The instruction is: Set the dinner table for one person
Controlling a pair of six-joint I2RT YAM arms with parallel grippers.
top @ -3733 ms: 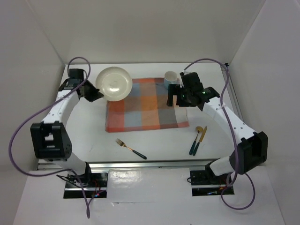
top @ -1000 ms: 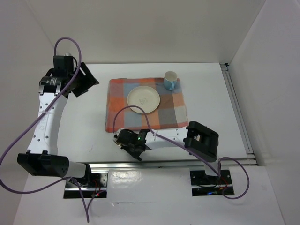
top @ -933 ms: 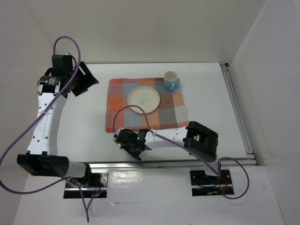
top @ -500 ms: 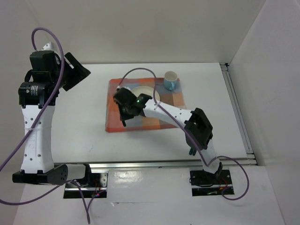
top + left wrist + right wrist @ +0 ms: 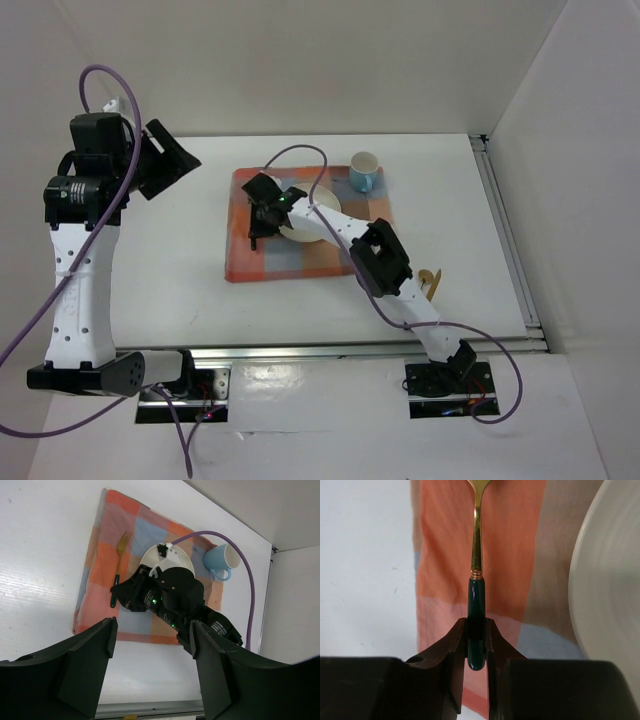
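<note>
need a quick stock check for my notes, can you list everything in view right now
dinner table: 1, white, under everything
checked cloth: 1, orange, blue and grey, middle of the table
plate: 1, cream, on the cloth
mug: 1, light blue, at the cloth's far right corner
fork: 1, gold with dark green handle, over the cloth, left of the plate
gold cutlery: at least 1, mostly hidden behind the right arm
cables: 2, purple, one per arm
left claw: black, open, raised far left
right claw: black, shut on the fork's handle
</note>
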